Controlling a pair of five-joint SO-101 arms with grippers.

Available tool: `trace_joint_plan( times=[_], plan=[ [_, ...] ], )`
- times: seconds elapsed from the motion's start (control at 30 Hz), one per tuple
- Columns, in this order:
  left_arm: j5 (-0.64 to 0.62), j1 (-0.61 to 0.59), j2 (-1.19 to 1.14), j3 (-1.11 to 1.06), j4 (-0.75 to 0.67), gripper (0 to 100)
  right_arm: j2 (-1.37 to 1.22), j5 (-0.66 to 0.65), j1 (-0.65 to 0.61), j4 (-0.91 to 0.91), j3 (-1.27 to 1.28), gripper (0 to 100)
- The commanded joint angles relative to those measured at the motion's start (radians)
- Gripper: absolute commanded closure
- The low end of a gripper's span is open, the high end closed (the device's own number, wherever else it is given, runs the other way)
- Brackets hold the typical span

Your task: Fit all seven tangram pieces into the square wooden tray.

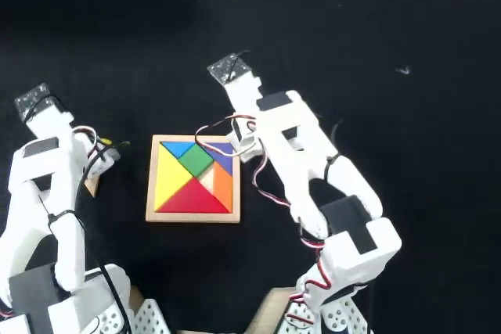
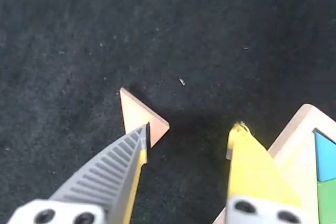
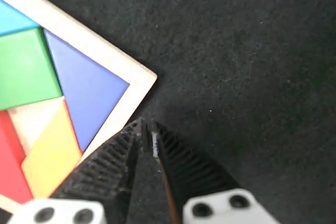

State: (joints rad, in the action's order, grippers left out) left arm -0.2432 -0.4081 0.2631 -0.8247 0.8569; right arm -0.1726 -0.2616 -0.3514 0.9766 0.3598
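Observation:
The square wooden tray (image 1: 192,215) lies mid-table with yellow, blue, green, purple, orange and red pieces in it. A pale triangular patch of bare wood (image 1: 207,181) shows between them. A plain wooden triangle (image 2: 137,113) lies on the black cloth left of the tray (image 2: 296,137), touching the tip of one finger (image 2: 128,153) of my left gripper (image 2: 189,132). That gripper is open and low over the cloth, with nothing between its fingers. My right gripper (image 3: 147,127) is shut and empty, just outside the tray's rim (image 3: 113,56) near the purple triangle (image 3: 86,87).
Black cloth covers the table all around the tray. Both arm bases stand at the near edge (image 1: 235,318). In the high view the wooden triangle (image 1: 92,187) peeks out from under the left arm (image 1: 47,170). White objects lie past the far edge.

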Motion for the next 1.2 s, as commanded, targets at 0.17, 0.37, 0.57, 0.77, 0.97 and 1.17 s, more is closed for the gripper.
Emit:
trace_joint_plan(
  times=[0.17, 0.37, 0.57, 0.77, 0.97, 1.17],
  plan=[
    [-0.005, -0.044, -0.12, 0.053, -0.086, 75, 0.051, -0.02, 0.009, -0.02, -0.005, 98.7],
    [0.015, -0.093, -0.104, 0.042, -0.087, 75, 0.051, -0.02, 0.009, -0.02, -0.005, 98.7],
    [0.06, -0.093, -0.104, 0.03, -0.089, 75, 0.051, -0.02, 0.009, -0.02, -0.005, 98.7],
    [0.06, -0.093, -0.106, 0.036, -0.095, 75, 0.051, -0.02, 0.009, -0.02, -0.004, 98.7],
    [0.061, -0.093, -0.138, 0.056, -0.086, 76, 0.051, -0.018, 0.009, -0.015, -0.004, 98.7],
    [0.063, -0.119, -0.269, 0.179, 0.014, 76, 0.051, -0.018, 0.009, -0.014, -0.004, 98.7]
  ],
)
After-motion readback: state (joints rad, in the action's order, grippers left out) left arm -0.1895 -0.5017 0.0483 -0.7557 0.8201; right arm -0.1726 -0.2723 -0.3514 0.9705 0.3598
